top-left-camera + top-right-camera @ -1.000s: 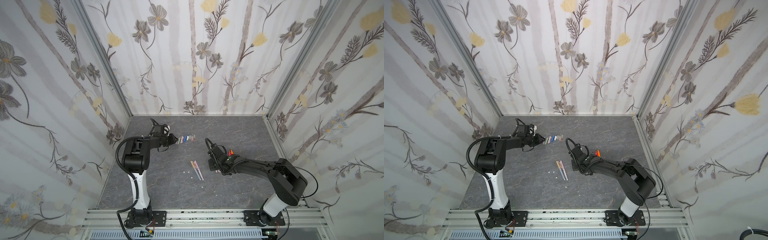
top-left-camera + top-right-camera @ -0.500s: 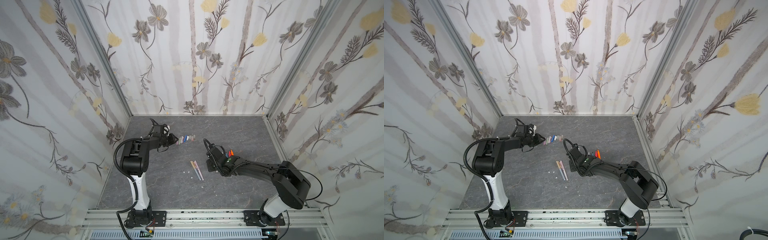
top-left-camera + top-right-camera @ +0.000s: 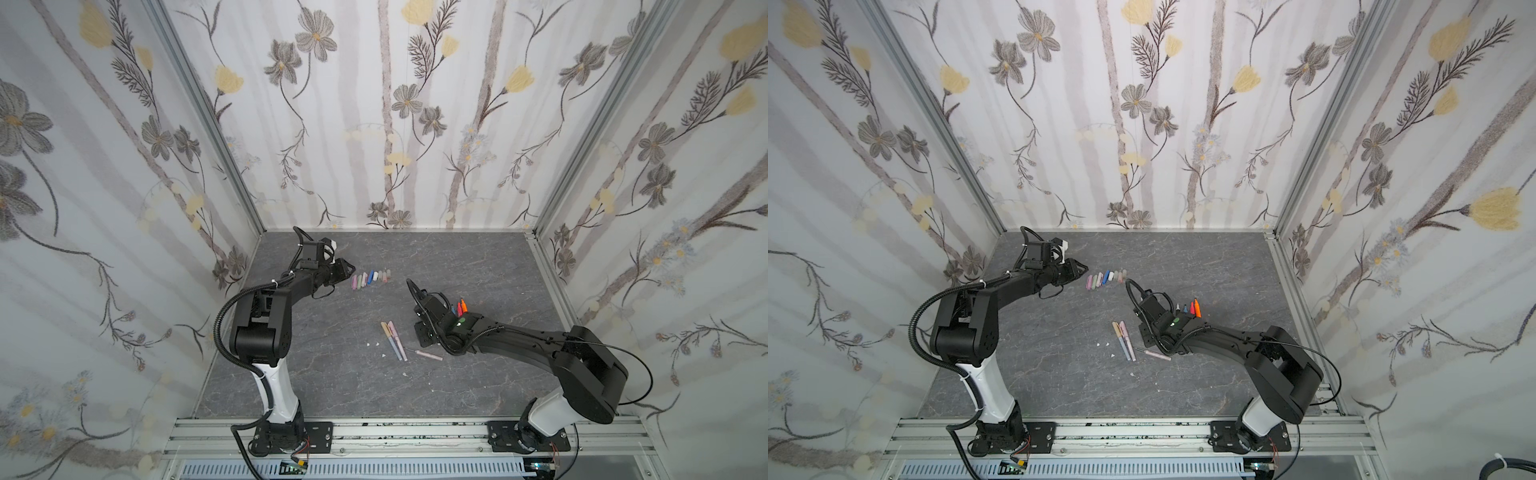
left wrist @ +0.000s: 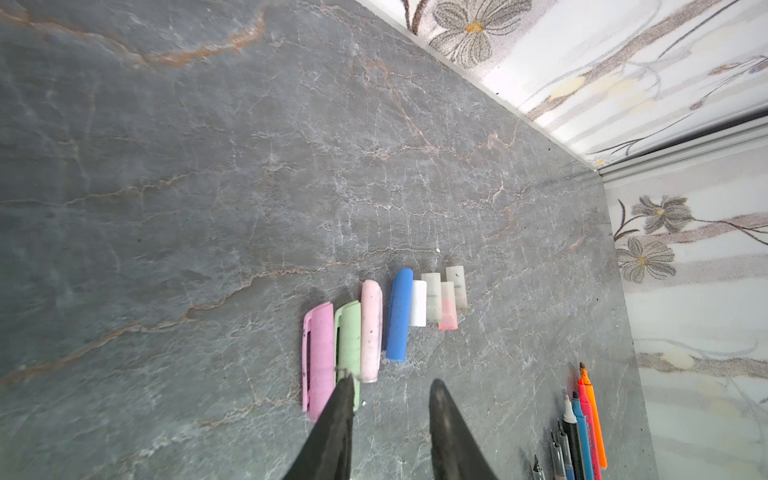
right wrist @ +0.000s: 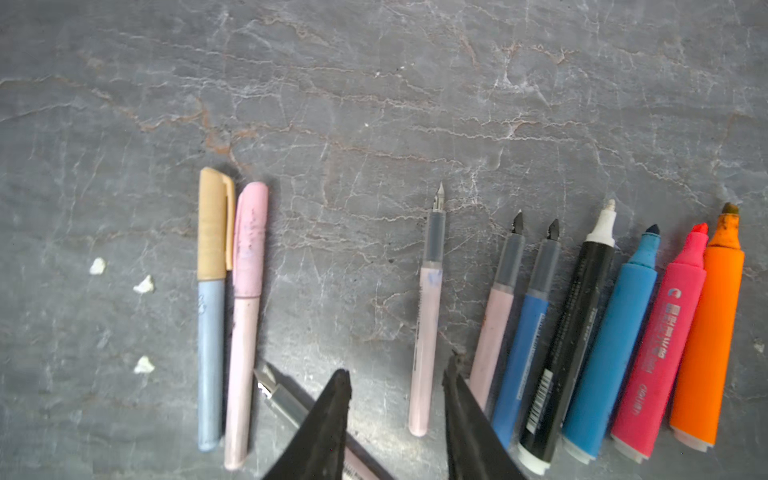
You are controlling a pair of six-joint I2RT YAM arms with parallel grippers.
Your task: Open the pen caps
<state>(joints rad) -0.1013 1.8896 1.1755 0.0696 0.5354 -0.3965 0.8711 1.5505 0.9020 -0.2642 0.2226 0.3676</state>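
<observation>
The table [image 4: 208, 166] looks like matt grey stone with rusty and white veins. The caps [image 4: 399, 316] are matt plastic, the pastel ones scuffed, a few frosted and half clear; the pens [image 5: 617, 332] have smooth plastic barrels, one with a shiny metal nib [image 5: 439, 200]. The walls [image 3: 374, 124] look like matt printed paper, the rails [image 3: 415, 430] like brushed metal.

Top views overhead, whole scene; wrist views near tabletop [image 4: 208, 166].

arms [image 3: 266, 320]: black links, white base columns | cables [image 3: 219, 332]: black corrugated hose | gripper fingers [image 4: 336, 428]: black, tapered
</observation>
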